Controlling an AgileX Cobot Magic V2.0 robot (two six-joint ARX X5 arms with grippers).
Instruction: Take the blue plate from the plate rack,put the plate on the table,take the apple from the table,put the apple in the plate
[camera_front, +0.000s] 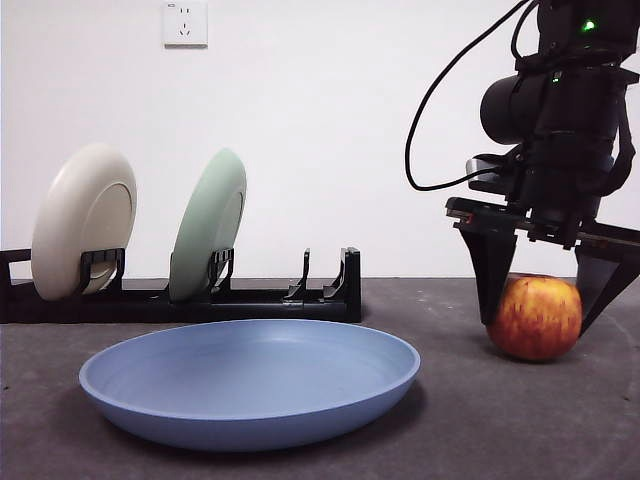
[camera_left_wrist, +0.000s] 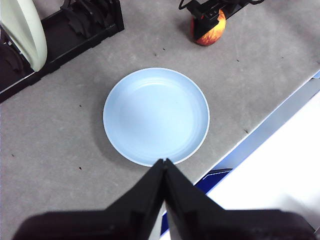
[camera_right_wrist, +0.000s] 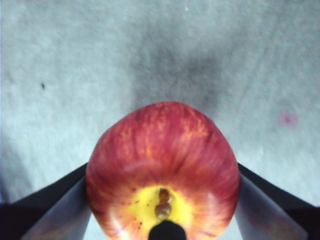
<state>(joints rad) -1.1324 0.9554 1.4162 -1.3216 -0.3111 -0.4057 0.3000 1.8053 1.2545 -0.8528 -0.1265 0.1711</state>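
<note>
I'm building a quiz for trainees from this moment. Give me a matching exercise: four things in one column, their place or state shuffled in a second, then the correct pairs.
Things:
1. blue plate
2. apple
3. pale green plate
4. left gripper

Place or state:
A. standing upright in the plate rack
B. jaws shut, holding nothing, above the blue plate's edge
C. lying flat on the table
D. on the table, between the jaws of the right gripper

Pairs: 1-C, 2-D, 3-A, 4-B

Empty blue plate (camera_front: 250, 385) flat on table (camera_front: 480, 430), red apple (camera_front: 536, 318) apparently resting beside, rack (camera_front: 200, 300) behind.
</note>
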